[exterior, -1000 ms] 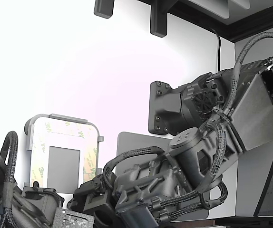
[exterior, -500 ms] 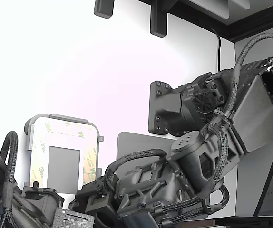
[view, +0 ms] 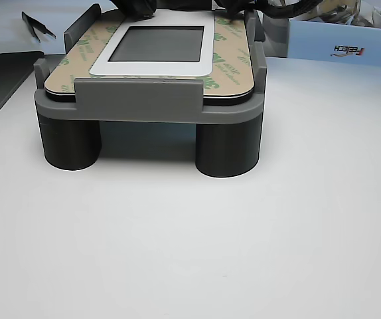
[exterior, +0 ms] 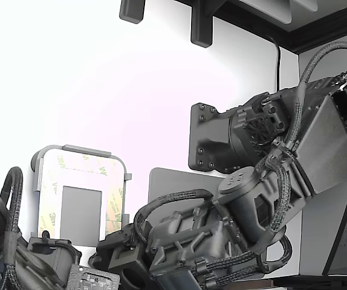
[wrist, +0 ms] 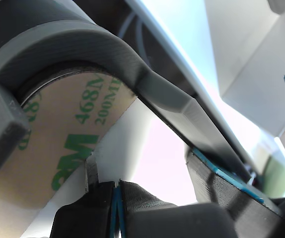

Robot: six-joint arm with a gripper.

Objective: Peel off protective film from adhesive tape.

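In the exterior view, we are seeing the arm (exterior: 264,181) folding down over the white table (exterior: 101,90), its wrist sinking out of sight at the lower edge. The protective film (exterior: 114,202), cream with green logos, is lying in strips framing a small grey rectangle (exterior: 81,212) on the plate, all sitting inside the grey holder (exterior: 77,150) toward the exterior view's left.

In the wrist view, we are looking close at the film (wrist: 58,148) curving round a corner under the holder rim (wrist: 107,49). The gripper (wrist: 116,191) is showing its fingertips (wrist: 95,193) pressed together beside the film's inner edge; we cannot tell whether any liner is caught between them.

In the other view, the holder (view: 137,100) is standing on round legs, carrying the adhesive tape (view: 233,56) still faced with its liner.
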